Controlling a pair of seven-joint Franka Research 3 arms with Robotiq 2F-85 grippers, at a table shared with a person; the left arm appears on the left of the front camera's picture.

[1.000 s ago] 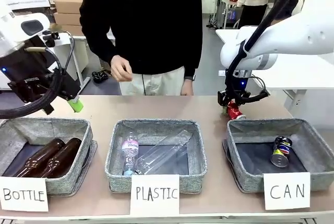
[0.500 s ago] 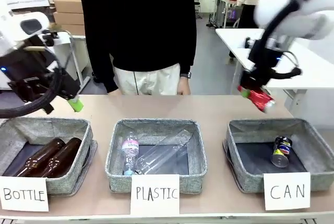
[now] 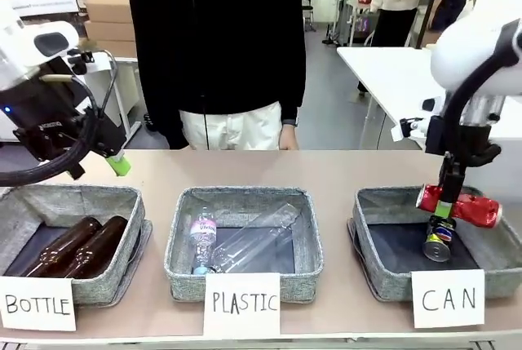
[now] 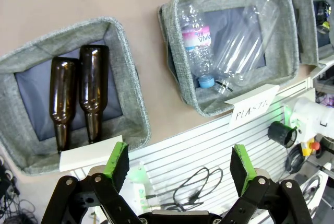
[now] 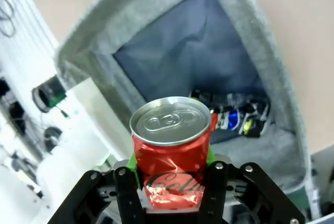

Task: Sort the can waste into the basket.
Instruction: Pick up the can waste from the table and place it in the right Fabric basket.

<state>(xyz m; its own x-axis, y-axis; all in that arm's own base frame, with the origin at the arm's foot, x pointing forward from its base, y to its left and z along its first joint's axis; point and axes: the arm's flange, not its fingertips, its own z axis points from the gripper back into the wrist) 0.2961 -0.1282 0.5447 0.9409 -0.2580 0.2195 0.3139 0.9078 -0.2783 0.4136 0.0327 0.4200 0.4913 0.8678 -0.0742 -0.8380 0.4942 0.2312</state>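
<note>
The crushed red can hangs on its side just above the grey basket behind the "CAN" sign, with my right gripper shut on it. From the right wrist, the red can sits between the green pads of my right gripper, over the basket's dark blue floor. The blue, yellow and silver can lies inside the basket, also seen as the printed can below. My left gripper hovers open at the far left, and its wrist view shows this gripper holding nothing.
The "BOTTLE" bin holds two brown glass bottles. The "PLASTIC" bin holds clear plastic bottles. A person in black stands at the far edge. Bare tabletop lies behind the bins.
My right arm lifted the red can from the table behind the basket, swung it up and right, then lowered it over the basket. The person's hand dropped. My left arm stayed still.
</note>
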